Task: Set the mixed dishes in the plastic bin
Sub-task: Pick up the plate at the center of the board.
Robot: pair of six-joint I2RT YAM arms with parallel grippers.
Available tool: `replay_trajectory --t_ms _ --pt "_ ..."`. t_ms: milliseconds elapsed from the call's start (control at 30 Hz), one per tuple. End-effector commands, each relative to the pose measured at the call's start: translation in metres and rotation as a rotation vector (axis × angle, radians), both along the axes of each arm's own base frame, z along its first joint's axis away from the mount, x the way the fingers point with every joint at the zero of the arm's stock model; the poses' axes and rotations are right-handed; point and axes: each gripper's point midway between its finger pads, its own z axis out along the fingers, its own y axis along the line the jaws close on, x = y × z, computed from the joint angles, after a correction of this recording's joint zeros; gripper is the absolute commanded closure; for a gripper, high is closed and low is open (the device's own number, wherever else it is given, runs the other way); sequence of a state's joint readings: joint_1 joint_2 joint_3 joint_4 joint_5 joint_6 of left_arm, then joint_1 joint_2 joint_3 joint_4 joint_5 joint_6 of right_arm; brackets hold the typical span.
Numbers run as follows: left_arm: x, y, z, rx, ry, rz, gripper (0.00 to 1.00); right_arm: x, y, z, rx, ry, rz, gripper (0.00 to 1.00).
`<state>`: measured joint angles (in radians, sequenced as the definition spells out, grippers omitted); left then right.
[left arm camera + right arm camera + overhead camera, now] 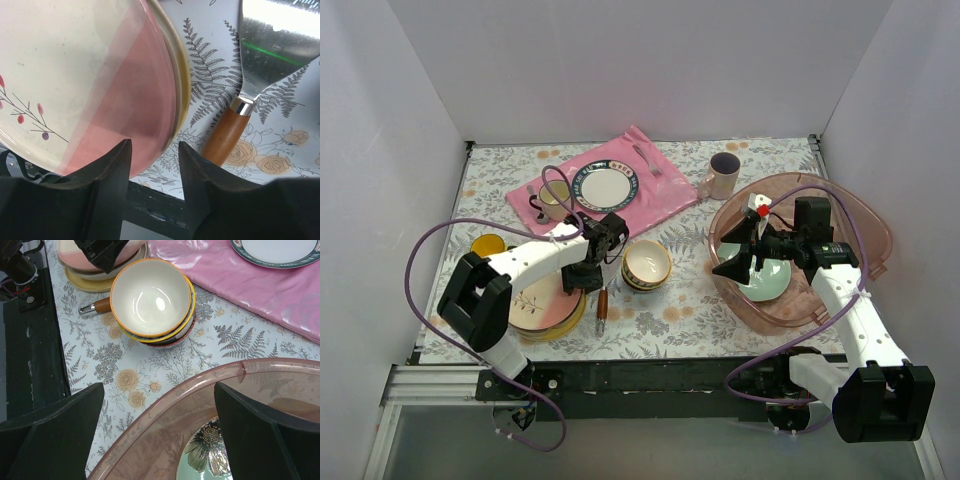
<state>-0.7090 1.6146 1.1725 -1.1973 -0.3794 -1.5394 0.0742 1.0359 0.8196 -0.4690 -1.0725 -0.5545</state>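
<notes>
The plastic bin (860,205) stands at the right and holds the mint-green flowered plate (772,283). My right gripper (735,262) hangs open and empty over the bin's near-left rim (200,382), with the green plate (210,455) below it. A stack of cream and pink plates (545,305) lies at the front left. My left gripper (588,275) is open at that stack's right edge, and the pink plate's rim (135,100) sits just beyond its fingertips. Stacked small bowls (647,264) stand mid-table. A pinkish mug (724,176) and a yellow mug (487,244) stand apart.
A wooden-handled spatula (604,300) lies between the plate stack and the bowls, close to my left fingers (227,135). A pink mat (660,195) at the back holds a blue-rimmed white plate (604,188) and a cream mug (555,198). White walls enclose the table.
</notes>
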Motion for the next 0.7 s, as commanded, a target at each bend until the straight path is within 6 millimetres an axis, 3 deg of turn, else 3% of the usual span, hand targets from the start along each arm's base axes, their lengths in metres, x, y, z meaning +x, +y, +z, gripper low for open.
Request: replay_trajectory --t_ms 0,333,667 --pt "0.008 0.006 0.007 0.052 -0.03 -0.018 0.62 0.0 0.001 -0.001 0.001 -0.01 0.011 0.01" --pt "0.003 0.015 0.002 0.094 -0.003 -0.041 0.71 0.0 0.0 -0.001 -0.002 -0.011 0.012 0.01" --pt "-0.002 0.033 0.0 0.194 0.012 -0.078 0.67 -0.001 0.0 -0.001 -0.003 -0.011 0.012 0.01"
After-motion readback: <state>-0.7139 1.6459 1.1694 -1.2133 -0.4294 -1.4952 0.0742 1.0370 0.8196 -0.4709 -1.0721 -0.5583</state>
